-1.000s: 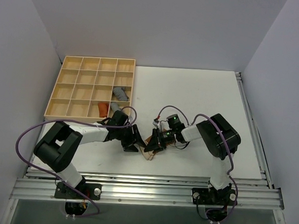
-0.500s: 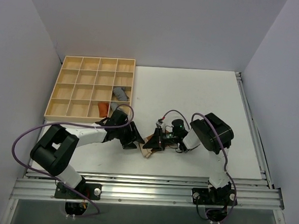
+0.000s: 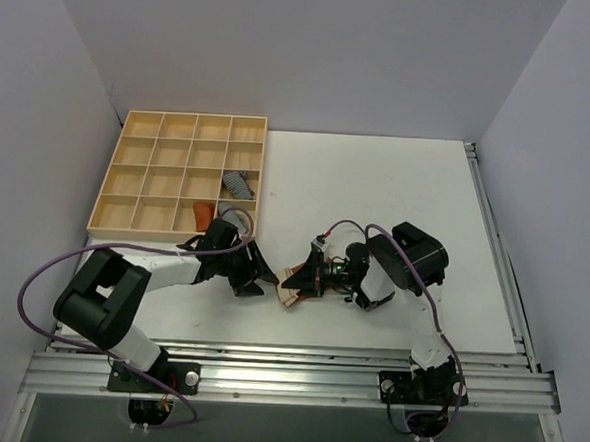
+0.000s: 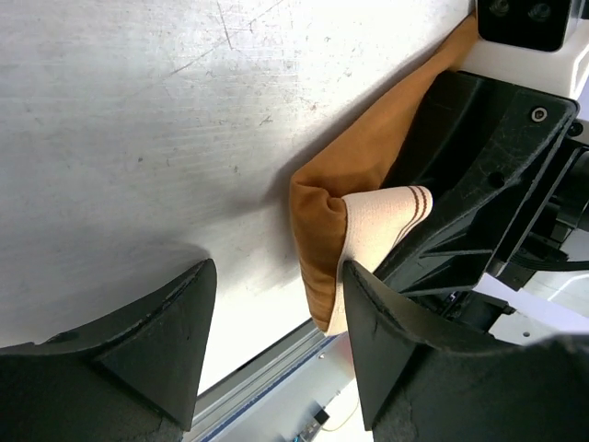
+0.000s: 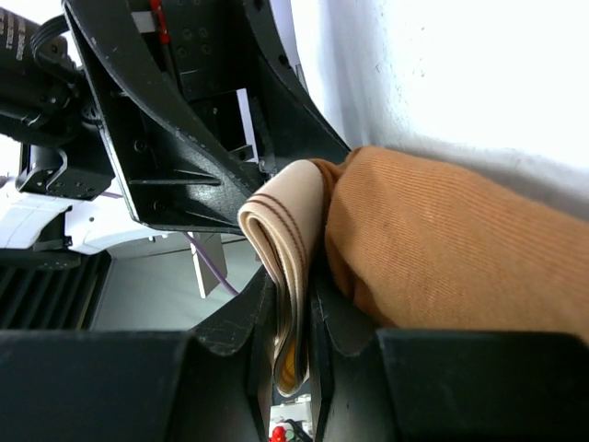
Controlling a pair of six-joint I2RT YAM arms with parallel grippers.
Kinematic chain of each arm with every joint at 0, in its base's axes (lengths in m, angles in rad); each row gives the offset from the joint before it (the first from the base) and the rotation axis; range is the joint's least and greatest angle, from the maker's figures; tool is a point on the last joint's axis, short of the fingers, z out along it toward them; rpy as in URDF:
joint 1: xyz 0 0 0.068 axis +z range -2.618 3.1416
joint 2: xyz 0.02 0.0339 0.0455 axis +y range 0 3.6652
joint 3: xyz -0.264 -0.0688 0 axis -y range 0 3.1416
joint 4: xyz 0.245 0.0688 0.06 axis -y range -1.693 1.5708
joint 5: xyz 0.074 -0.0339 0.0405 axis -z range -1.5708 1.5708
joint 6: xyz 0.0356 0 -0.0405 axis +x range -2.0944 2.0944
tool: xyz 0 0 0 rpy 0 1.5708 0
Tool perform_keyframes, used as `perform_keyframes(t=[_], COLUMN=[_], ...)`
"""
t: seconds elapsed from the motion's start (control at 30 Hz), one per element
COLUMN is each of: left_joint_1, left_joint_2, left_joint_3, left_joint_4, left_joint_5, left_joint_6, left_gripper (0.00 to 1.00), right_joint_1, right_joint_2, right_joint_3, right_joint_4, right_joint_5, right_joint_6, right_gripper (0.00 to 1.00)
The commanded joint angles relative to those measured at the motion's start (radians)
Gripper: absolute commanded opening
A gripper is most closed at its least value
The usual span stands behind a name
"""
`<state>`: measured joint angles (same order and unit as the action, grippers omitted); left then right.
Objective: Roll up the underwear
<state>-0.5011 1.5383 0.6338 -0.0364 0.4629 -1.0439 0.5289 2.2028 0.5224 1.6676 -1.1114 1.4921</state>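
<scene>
The caramel-brown underwear with its pale beige band lies near the table's front, between my two grippers. In the right wrist view my right gripper is shut on the folded beige band, with the brown fabric bunched beside its fingers. In the left wrist view my left gripper is open, its jaws wide apart, just in front of the underwear; the band's end lies by its right finger. In the top view the left gripper is left of the cloth and the right gripper is at it.
A wooden tray with many compartments stands at the back left. It holds grey rolled cloths and an orange-red rolled cloth. The table's front edge and metal rails lie just below the grippers.
The right gripper has turned a little at the underwear. The right arm's elbow has swung left and folded lower over the table. The left gripper has drawn back slightly from the cloth.
</scene>
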Motion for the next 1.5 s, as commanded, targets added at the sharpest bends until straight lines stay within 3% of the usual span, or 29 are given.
perform_keyframes(t=[0.0,0.4,0.53,0.67,0.8,0.83,1.03,1.17,1.33,1.47], left_joint_1=[-0.001,-0.004,-0.019,-0.037,-0.054,-0.054,-0.054,-0.054,-0.056,-0.056], left_joint_2=[0.038,0.089,0.114,0.135,0.135,0.131,0.100,0.077,0.030,-0.016], left_joint_3=[0.029,-0.094,-0.101,-0.095,-0.082,-0.082,-0.075,-0.054,-0.003,0.018], left_joint_4=[0.092,0.429,0.461,0.507,0.503,0.498,0.418,0.345,0.112,0.002], left_joint_5=[0.039,0.088,0.091,0.092,0.079,0.073,0.039,0.016,-0.047,-0.086], left_joint_6=[-0.018,-0.171,-0.194,-0.217,-0.217,-0.217,-0.199,-0.185,-0.134,-0.116], left_gripper=[0.66,0.66,0.64,0.58,0.39,0.28,0.02,0.02,0.02,0.02], right_joint_1=[-0.006,-0.004,-0.003,-0.001,0.000,0.002,-0.001,-0.012,-0.021,-0.026], right_joint_2=[0.110,0.123,0.121,0.121,0.127,0.126,0.121,0.087,0.023,-0.040], right_joint_3=[-0.075,-0.102,-0.104,-0.108,-0.117,-0.120,-0.142,-0.162,-0.168,-0.160], right_joint_4=[0.323,0.342,0.342,0.343,0.342,0.343,0.343,0.342,0.281,0.093], right_joint_5=[0.022,0.044,0.044,0.045,0.047,0.048,0.059,0.087,0.123,0.142], right_joint_6=[0.163,0.155,0.151,0.151,0.148,0.148,0.148,0.155,0.140,0.038], right_gripper=[0.00,0.00,0.00,0.00,0.00,0.00,0.00,0.17,0.22,0.24])
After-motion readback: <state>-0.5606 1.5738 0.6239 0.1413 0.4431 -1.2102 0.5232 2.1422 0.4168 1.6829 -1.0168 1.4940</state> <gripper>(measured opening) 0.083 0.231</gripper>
